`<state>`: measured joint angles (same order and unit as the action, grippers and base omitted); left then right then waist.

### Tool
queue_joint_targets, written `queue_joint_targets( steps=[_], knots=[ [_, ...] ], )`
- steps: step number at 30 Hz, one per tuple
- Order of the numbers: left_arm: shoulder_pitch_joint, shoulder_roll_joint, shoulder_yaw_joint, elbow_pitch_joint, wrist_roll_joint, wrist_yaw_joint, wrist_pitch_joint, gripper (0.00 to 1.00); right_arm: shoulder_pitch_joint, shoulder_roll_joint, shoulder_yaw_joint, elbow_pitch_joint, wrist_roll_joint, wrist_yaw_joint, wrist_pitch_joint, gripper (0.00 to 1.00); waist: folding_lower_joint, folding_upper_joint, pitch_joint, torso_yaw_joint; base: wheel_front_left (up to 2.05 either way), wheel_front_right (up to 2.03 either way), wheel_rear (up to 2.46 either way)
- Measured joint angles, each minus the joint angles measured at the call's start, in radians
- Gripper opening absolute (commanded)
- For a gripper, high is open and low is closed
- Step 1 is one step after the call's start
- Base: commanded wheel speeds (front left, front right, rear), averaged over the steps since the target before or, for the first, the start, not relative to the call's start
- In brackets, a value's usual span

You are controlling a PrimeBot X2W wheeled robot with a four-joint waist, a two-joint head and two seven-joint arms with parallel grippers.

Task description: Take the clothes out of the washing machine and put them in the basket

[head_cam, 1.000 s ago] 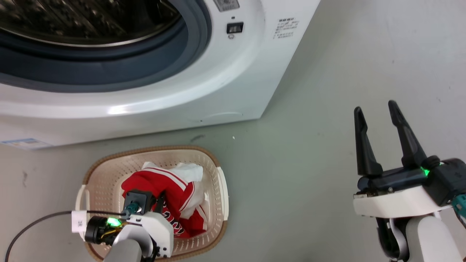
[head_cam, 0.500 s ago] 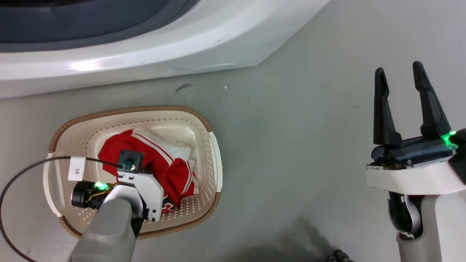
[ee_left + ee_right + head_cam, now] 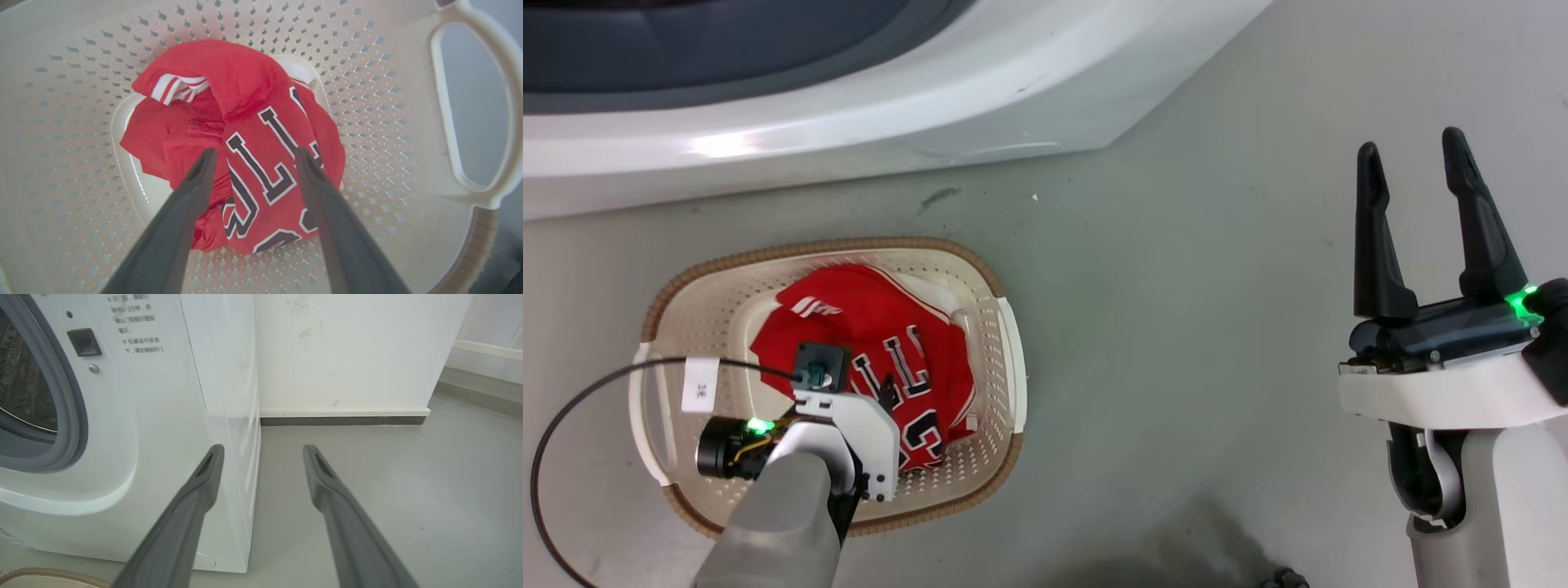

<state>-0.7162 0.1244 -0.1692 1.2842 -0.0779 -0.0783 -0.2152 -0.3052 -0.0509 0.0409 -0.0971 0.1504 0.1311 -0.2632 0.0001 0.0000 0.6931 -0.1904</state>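
The cream basket (image 3: 1005, 351) sits on the floor in front of the white washing machine (image 3: 931, 98). In it lie the clothes: a red jersey (image 3: 874, 343) with its lettering face up, and a sliver of white cloth (image 3: 931, 287) at its far edge. My left wrist (image 3: 841, 425) hangs over the basket. In the left wrist view, my left gripper (image 3: 253, 153) is open just above the jersey (image 3: 261, 134), with nothing between its fingers; the basket wall (image 3: 388, 81) surrounds it. My right gripper (image 3: 1411, 147) stands open and empty over bare floor, far right of the basket.
The right wrist view has the machine's front (image 3: 155, 416) with its grey porthole rim (image 3: 77, 416) and steel drum (image 3: 20, 384). A white wall with a dark skirting strip (image 3: 343, 420) lies behind. A black cable (image 3: 547, 457) loops left of the basket. Grey floor (image 3: 1176, 327) stretches between the grippers.
The camera tilted down, so the porthole mostly left the head view. The jersey went from a bunched heap to lying spread in the basket, lettering up. The right gripper has moved a little down and sideways.
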Motion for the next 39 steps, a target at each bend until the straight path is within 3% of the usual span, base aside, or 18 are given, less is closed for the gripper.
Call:
queue_joint_targets(
  steps=[8,26,39],
  knots=[
    [0.107,-0.019,0.020,-0.051,-0.044,-0.009,-0.045,1.00,0.063,0.000,0.016,0.028,-0.008,0.000,0.000,1.00,0.0000,0.0000,-0.131,0.017,0.00,0.00,0.00],
    [0.494,-0.058,0.127,-0.674,-0.055,0.044,-0.048,1.00,0.233,0.000,0.006,0.076,-0.046,0.000,0.000,1.00,-0.0002,0.0001,-0.453,0.095,0.00,0.00,0.00],
    [0.688,-0.072,0.148,-1.016,-0.023,0.080,-0.048,1.00,0.316,0.000,0.000,0.087,-0.055,0.000,0.000,1.00,-0.0003,0.0000,-0.618,0.123,0.00,0.00,0.00]
  ],
)
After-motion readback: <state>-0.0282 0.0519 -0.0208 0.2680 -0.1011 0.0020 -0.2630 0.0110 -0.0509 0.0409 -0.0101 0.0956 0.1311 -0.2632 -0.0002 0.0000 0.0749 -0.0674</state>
